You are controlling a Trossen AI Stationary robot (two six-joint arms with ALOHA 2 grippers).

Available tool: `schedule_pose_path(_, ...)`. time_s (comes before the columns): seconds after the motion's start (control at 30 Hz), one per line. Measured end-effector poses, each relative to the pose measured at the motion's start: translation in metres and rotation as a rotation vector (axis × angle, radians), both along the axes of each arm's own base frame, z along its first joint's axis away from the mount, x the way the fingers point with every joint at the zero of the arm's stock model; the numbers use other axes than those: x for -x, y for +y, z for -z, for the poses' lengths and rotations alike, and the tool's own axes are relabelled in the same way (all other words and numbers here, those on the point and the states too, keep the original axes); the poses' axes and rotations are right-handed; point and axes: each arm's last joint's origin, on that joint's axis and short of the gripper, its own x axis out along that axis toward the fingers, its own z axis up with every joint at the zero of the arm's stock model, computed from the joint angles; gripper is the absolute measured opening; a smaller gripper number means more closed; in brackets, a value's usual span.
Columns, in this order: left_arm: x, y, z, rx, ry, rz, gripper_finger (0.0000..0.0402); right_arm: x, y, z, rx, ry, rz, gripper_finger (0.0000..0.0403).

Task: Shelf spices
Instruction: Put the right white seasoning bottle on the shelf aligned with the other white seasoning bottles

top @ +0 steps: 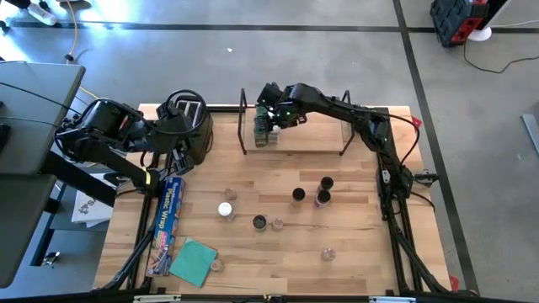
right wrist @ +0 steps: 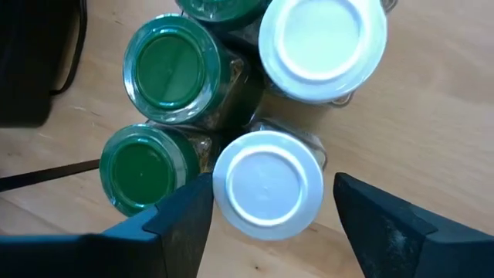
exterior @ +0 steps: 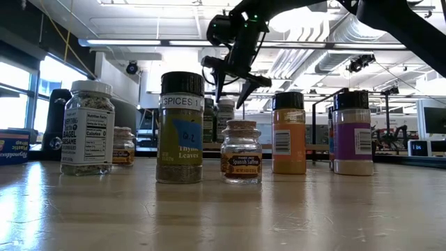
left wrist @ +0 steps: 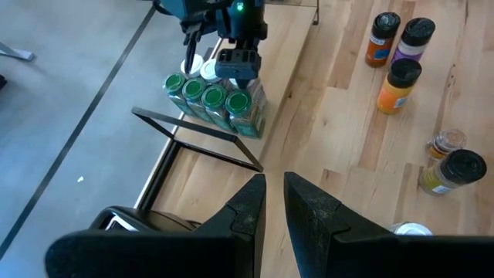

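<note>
While the high view only gives a dark blob where the right gripper (top: 271, 114) hangs over the shelf (top: 316, 139), the right wrist view fills in the details: its fingers are spread apart on either side of a white-capped jar (right wrist: 268, 184) and aren't pressed against it, so nothing looks clamped. Right next to that jar a second white cap (right wrist: 323, 46) and two green caps (right wrist: 168, 69) are packed tight together. From the left wrist view the same cluster is seen as a row of green-lidded jars (left wrist: 214, 96) at the shelf's end, just inside the black metal frame (left wrist: 202, 139), with the right gripper directly above them.

Loose spices (top: 299, 195) are scattered on the table (top: 354, 252) in front of the shelf; labels and jar heights can only be read in the low view, e.g. a thyme jar (exterior: 180, 129) and a small cork-topped jar (exterior: 241, 152).

The left gripper (left wrist: 274, 189) is parked by the toaster (top: 187, 118), fingers nearly together and holding nothing. A blue wrap box (top: 168, 223) also shows at the left edge of the low view, and a teal cloth (top: 194, 261) is only picked up from above.
</note>
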Motion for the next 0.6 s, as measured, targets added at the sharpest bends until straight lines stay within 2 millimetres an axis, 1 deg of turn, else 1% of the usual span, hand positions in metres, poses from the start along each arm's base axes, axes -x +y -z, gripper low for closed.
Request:
schedule_pose_path(0.13, 0.000, 0.000, 0.000, -0.001, 0.001, 0.001, 0.0044, 0.001, 0.001, -0.004, 0.022, -0.001, -0.020, 0.0261)
schedule_pose_path(0.27, 0.000, 0.000, 0.000, -0.001, 0.001, 0.001, 0.0044, 0.007, 0.009, -0.022, 0.052, -0.025, -0.053, 0.0261)
schedule_pose_path(0.33, 0.000, 0.000, 0.000, 0.000, 0.000, 0.000, 0.0044, 0.010, 0.019, -0.031, 0.066, -0.018, -0.109, 0.0261)
schedule_pose_path(0.4, 0.000, 0.000, 0.000, 0.004, -0.003, -0.005, 0.0044, 0.011, 0.034, -0.037, 0.086, 0.003, -0.213, 0.0261)
schedule_pose_path(0.5, 0.000, 0.000, 0.000, 0.008, -0.006, -0.010, 0.0044, 0.011, 0.057, -0.041, 0.112, 0.053, -0.440, 0.0255)
schedule_pose_path(0.57, 0.000, 0.000, 0.000, 0.009, -0.006, -0.010, 0.0044, 0.008, 0.070, -0.034, 0.126, 0.075, -0.577, 0.0239)
schedule_pose_path(0.6, 0.000, 0.000, 0.000, 0.009, -0.006, -0.010, 0.0044, 0.005, 0.074, -0.028, 0.131, 0.084, -0.624, 0.0226)
